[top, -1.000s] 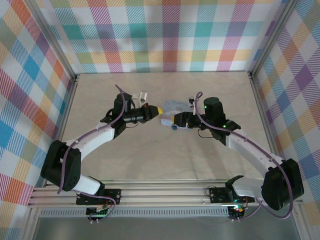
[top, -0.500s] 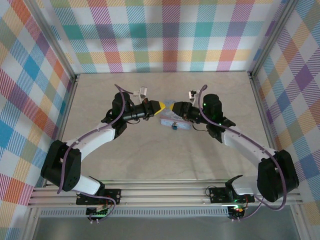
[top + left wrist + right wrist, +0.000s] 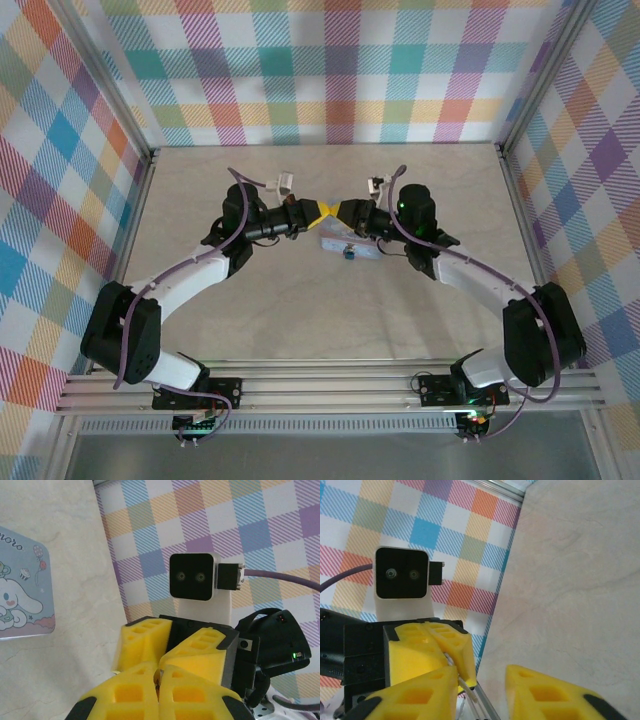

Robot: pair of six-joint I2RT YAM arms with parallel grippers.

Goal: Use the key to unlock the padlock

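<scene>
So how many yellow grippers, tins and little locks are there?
Yellow-fingered robot grippers: 2 (left gripper, right gripper)
Pale blue cartoon-printed rectangular tin: 1
Tiny blue-teal padlock: 1
Total: 4

walls: you see bright checked cloth on three sides
table: pale and smooth
frame: silver metal bars near you

Left arm and right arm in white links with black joints, purple cables trailing alongside, yellow hollow-celled fingers, white camera housing with black face, green light, perhaps a status lamp
</scene>
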